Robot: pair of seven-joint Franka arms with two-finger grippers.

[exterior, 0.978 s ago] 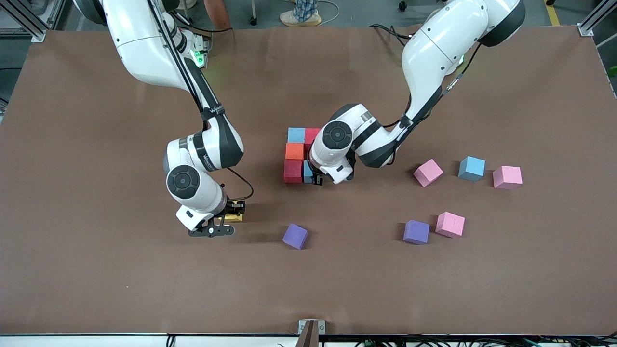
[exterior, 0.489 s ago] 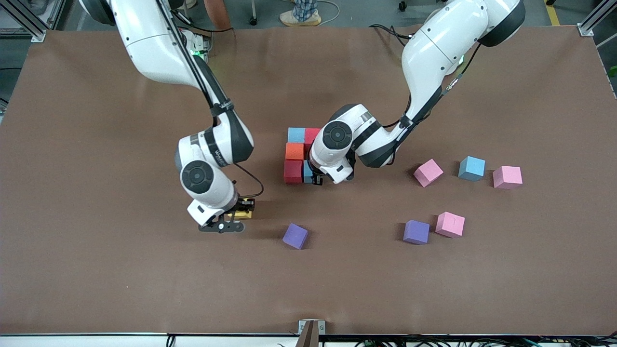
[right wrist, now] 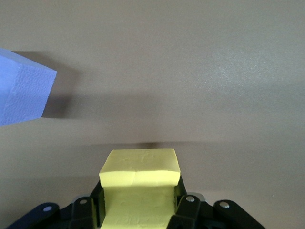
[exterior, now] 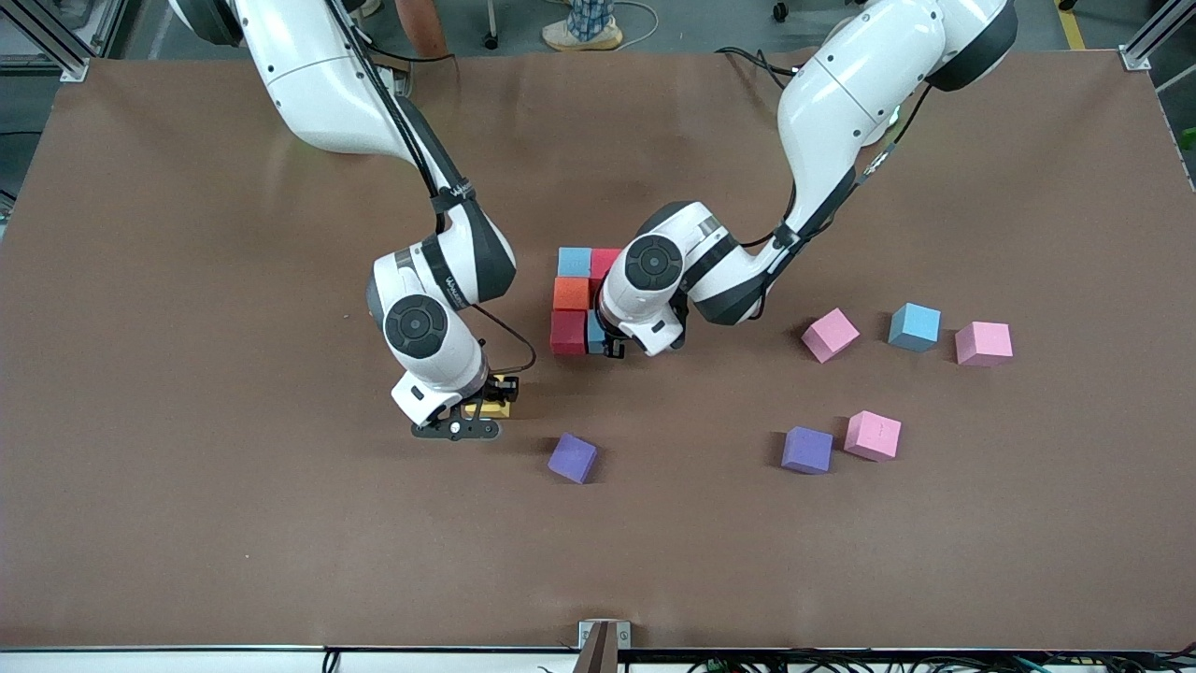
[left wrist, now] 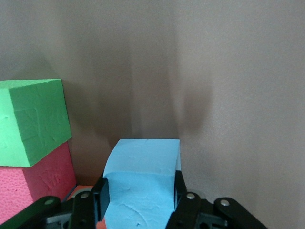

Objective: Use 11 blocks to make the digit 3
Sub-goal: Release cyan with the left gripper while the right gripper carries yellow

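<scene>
Centrally, blocks point(exterior: 573, 294) clustered; bare table point(exterior: 187, 523) edges

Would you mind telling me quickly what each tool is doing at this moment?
Left tool: closed on a light blue block, at the block cluster.
Right tool: closed on a yellow block, over the table.

- Table point(exterior: 187, 523): brown matte surface, filling most of the front view.
- Aluminium frame posts point(exterior: 56, 42): one at each table corner nearest the robot bases.
- Metal bracket point(exterior: 603, 640): mounted at the middle of the table edge nearest the front camera.
- Cables point(exterior: 934, 662): black, running along the same table edge, beside the bracket.
- Person's shoes point(exterior: 581, 35): on the floor past the table edge at the robot bases; only feet and lower legs visible.
- Chair castors point(exterior: 778, 11): on the floor near the shoes.
</scene>
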